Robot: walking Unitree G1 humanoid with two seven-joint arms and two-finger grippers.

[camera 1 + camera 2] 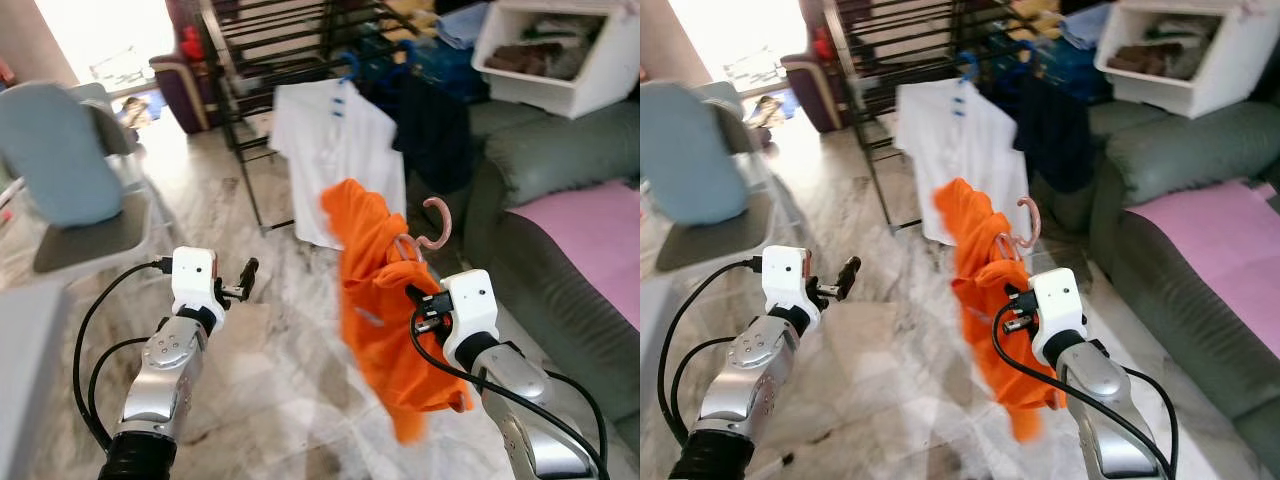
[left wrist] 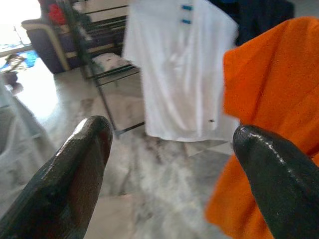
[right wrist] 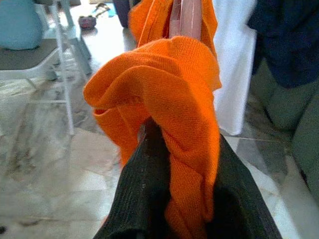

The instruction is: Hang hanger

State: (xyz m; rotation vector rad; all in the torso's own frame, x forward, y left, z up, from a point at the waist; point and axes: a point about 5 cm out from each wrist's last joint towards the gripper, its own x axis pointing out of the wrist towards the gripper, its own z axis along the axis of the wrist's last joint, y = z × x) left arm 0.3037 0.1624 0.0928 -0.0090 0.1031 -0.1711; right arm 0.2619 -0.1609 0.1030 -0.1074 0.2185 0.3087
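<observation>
While your right gripper (image 1: 420, 300) clamps the pink hanger (image 1: 436, 226) and its orange shirt (image 1: 380, 300) mid-air, well short of the drying rack (image 1: 290, 40), you're in transit. Left gripper (image 1: 243, 280) gapes wide, empty. Next: approach, hook a rail.

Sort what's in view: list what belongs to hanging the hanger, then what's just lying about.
Belongs to the job:
pink hanger
orange shirt on it
right gripper, shut on the shirt
drying rack
left gripper, open, holding nothing

Lying about:
white shirt
sofa
white bin
chair
</observation>
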